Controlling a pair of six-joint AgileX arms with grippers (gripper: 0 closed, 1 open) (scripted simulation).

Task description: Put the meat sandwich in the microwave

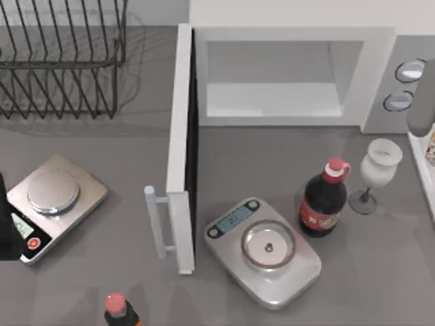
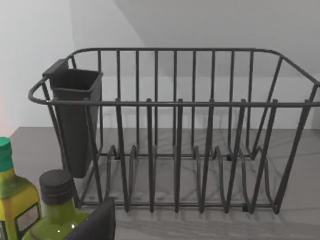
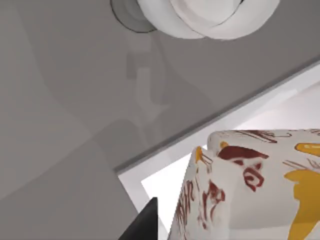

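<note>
Microwave [image 1: 292, 75] at 12 o'clock is standing open with nothing inside. Right arm is reaching at 3 o'clock over a printed sandwich box [image 3: 240, 185]; whether its gripper is grasping cannot be told. Left arm is parked at 9 o'clock.

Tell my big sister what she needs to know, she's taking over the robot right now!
Left arm is parked at the table's left edge by a kitchen scale. Right arm is at the right edge, above a white tray holding a red-and-yellow printed box; I can't tell either gripper's state.

The microwave stands at the back, door swung open, cavity empty.

Door done. Left: the sandwich still has to go inside.
</note>
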